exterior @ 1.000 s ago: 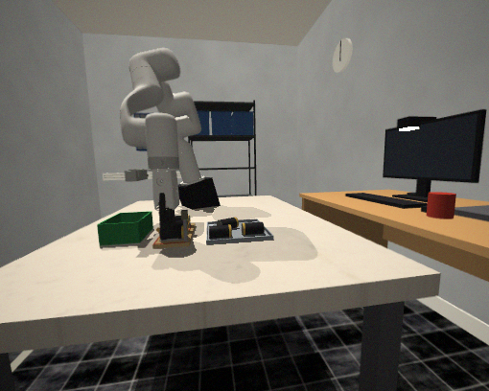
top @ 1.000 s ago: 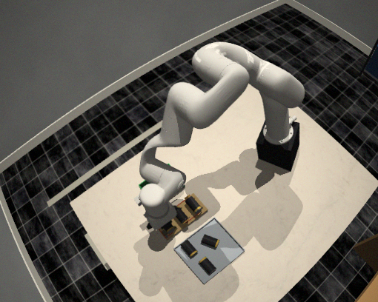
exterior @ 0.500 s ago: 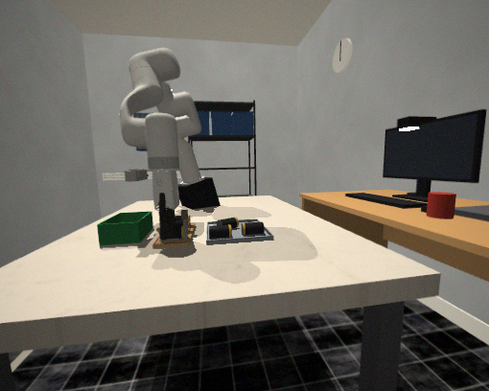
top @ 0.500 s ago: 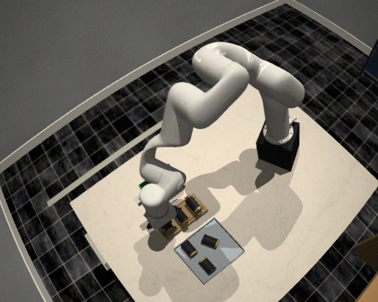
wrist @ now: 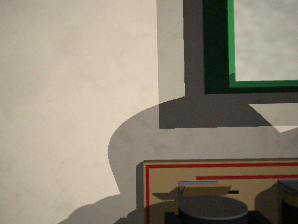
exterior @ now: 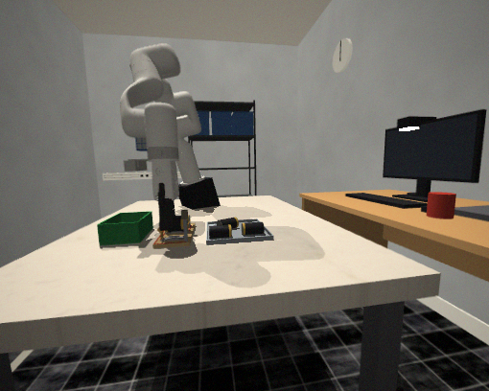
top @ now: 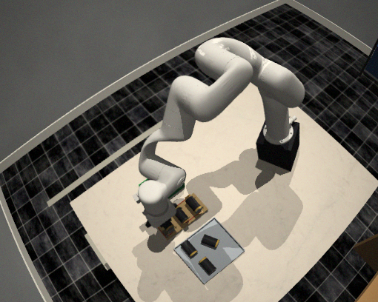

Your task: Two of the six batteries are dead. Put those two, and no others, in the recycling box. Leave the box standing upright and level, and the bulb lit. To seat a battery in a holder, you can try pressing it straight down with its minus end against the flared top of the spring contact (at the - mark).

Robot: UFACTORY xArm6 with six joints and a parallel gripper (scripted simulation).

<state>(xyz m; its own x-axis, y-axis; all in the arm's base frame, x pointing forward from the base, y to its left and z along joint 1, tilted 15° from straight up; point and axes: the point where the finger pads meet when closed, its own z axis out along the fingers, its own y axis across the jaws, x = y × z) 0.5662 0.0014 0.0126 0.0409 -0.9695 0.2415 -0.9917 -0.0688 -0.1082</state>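
Batteries (top: 207, 266) (exterior: 253, 228) are lying in a shallow tray (top: 230, 253) (exterior: 267, 237), three in all; others are sitting in the wooden holder (top: 204, 210) (exterior: 161, 245) (wrist: 165, 181) beside the green box (top: 143, 182) (exterior: 123, 233) (wrist: 215, 55). The gripper (top: 158, 225) (exterior: 173, 224) is apparently pinching the end battery (wrist: 212, 207), fingers partly closed. Good handling probably means keeping a straight, gentle grip, sparing the contacts. No labels are reading clearly.

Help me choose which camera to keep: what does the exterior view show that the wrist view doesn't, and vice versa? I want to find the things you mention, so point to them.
Only exterior: the gray tray (exterior: 240, 240) holding three batteries, the monitor (exterior: 430, 150) and the red mug (exterior: 441, 206).
Only wrist: the pale inside bottom (wrist: 265, 40) of the green box (exterior: 120, 232) (wrist: 216, 50).
Both: that box's walls and part of the holder board (exterior: 173, 244) (wrist: 167, 176).
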